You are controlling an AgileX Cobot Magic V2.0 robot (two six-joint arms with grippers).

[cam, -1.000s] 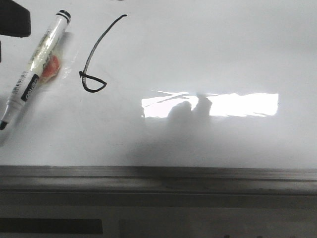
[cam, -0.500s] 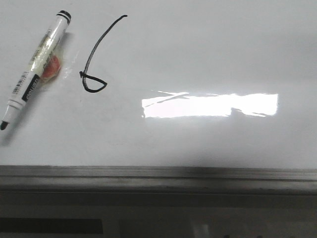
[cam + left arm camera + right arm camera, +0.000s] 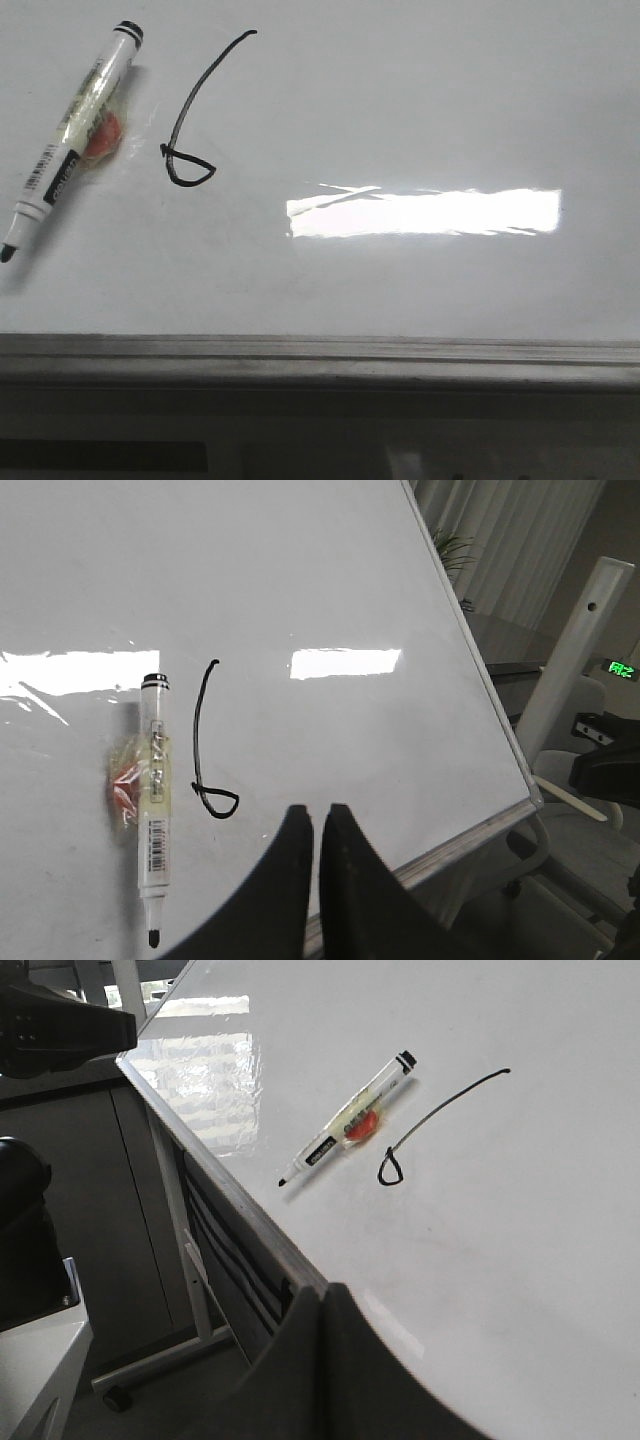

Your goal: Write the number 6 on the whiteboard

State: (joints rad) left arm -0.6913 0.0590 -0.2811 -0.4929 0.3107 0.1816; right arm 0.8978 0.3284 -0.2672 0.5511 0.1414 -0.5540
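- A glossy whiteboard (image 3: pixel 420 110) fills the front view, with a grey rail (image 3: pixel 320 352) along its lower edge.
- The number 6 (image 3: pixel 192 120) sits at upper left, beside an uncapped marker (image 3: pixel 70 135) lying flat.
- Only the wrist views show grippers: the left gripper (image 3: pixel 318 830) and right gripper (image 3: pixel 325 1305) both have fingers pressed together, holding nothing.

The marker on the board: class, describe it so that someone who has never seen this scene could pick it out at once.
Start with the whiteboard, the glossy white surface filling the front view, and go to its left side. There the marker lies flat, just left of the number 6. It is the only solid object: a white barrel with a black end and an uncapped dark tip, with something orange wrapped at mid-barrel.
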